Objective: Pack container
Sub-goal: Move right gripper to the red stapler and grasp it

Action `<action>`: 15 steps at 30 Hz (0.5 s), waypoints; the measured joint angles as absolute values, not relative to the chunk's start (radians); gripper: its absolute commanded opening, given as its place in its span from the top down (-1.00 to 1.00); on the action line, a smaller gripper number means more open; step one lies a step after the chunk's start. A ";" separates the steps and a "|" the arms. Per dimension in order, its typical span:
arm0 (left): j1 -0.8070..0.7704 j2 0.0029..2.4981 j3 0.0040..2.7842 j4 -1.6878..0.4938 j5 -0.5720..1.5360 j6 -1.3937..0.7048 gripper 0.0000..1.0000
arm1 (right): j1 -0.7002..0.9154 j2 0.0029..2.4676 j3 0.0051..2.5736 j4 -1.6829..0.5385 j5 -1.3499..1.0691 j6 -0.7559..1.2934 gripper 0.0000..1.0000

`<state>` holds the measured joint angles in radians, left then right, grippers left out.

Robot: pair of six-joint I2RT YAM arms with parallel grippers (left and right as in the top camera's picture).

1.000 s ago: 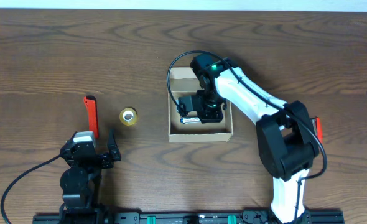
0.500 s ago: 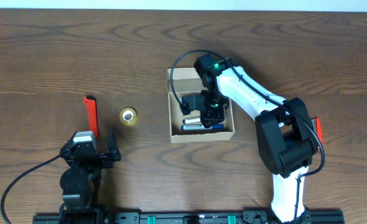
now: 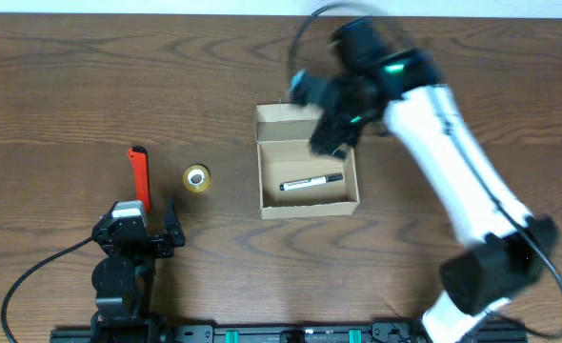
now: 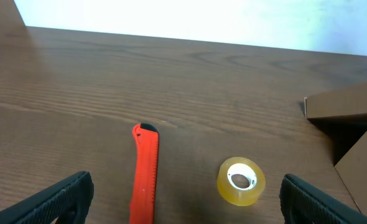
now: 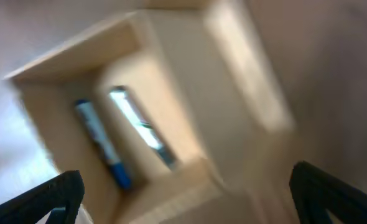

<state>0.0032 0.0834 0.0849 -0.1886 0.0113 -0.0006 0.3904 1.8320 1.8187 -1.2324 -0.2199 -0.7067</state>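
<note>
Container [image 3: 300,199] lies open beneath right claw [image 3: 332,129], jaws spread wide.

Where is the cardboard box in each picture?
Overhead: the box sits mid-table, lid flap open at the far side.
Left wrist: only its corner and flap show at the right edge.
Right wrist: blurred, it fills most of the picture, seen from above.
Landmark: the tape roll lies left of the box overhead and in the left wrist view; the right wrist misses it.
</note>
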 measured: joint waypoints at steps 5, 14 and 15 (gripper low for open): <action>0.003 0.083 0.085 -0.189 0.011 -0.001 -0.91 | 0.141 1.779 1.836 -1.250 -0.073 -0.459 -0.98; 0.003 0.083 0.085 -0.189 0.011 -0.001 -0.90 | -0.296 1.793 1.829 -1.372 0.026 -0.196 -0.98; 0.003 0.083 0.085 -0.189 0.011 -0.001 -0.90 | -0.322 1.792 1.822 -1.397 0.032 -0.184 -0.99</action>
<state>0.0032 0.0834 0.0849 -0.1886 0.0113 -0.0010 -0.3218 1.7924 1.8225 -1.3968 0.0319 -0.1837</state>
